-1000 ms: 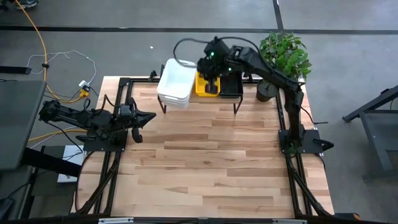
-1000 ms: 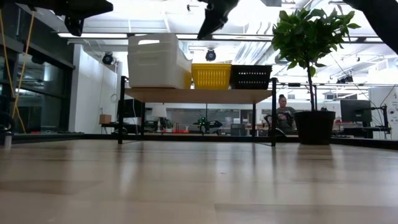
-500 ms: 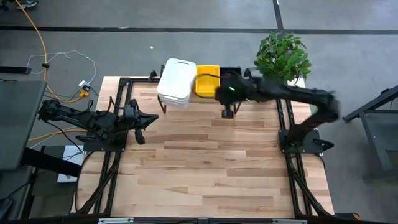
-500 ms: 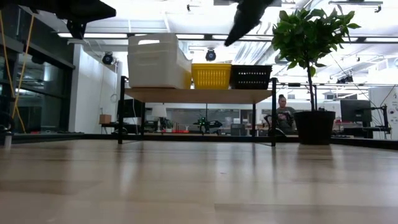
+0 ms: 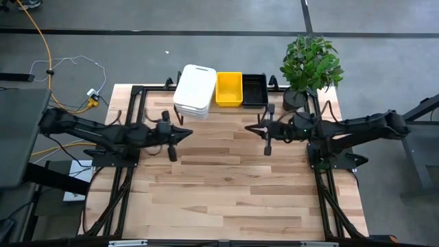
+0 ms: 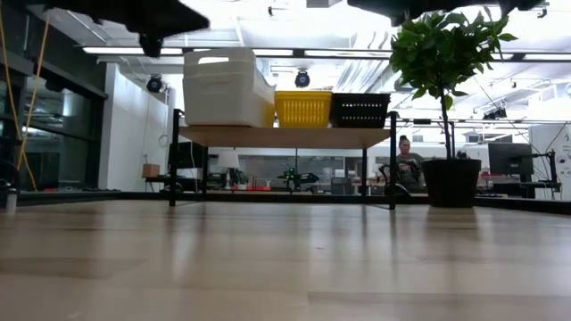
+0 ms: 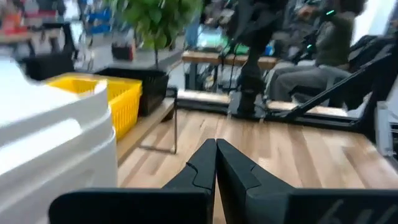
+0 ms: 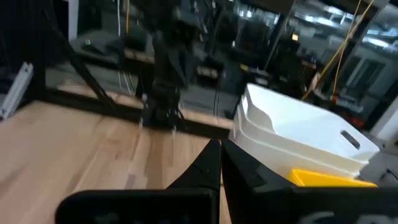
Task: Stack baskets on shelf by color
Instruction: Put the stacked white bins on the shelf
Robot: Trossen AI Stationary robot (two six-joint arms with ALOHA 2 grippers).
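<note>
My two claws hang over the big wooden tabletop [image 5: 233, 185], tips turned toward each other, with bare planks between them. My left gripper [image 5: 186, 134] has its dark fingers pressed flat together, holding nothing. My right gripper [image 5: 251, 127] is the same, pinched to a closed wedge and empty. Both sit just in front of the low shelf with the light wood top on thin black legs [image 6: 285, 135], clear of it.

On that shelf the baskets stand in one row, side by side. At the left end are the larger solid white plastic bins [image 5: 195, 90], nested one in another; how many are in the stack I cannot say for sure, perhaps two or three. Next to them is the small yellow basket with grid walls [image 5: 228, 89], and beside that the small black grid-walled basket [image 5: 254, 90] at the right end. The yellow and black ones appear to touch.

A potted green plant in a dark pot [image 5: 310, 63] stands at the table's far right corner, near the black basket. Beyond the table a person [image 6: 408, 160] sits at a desk.
</note>
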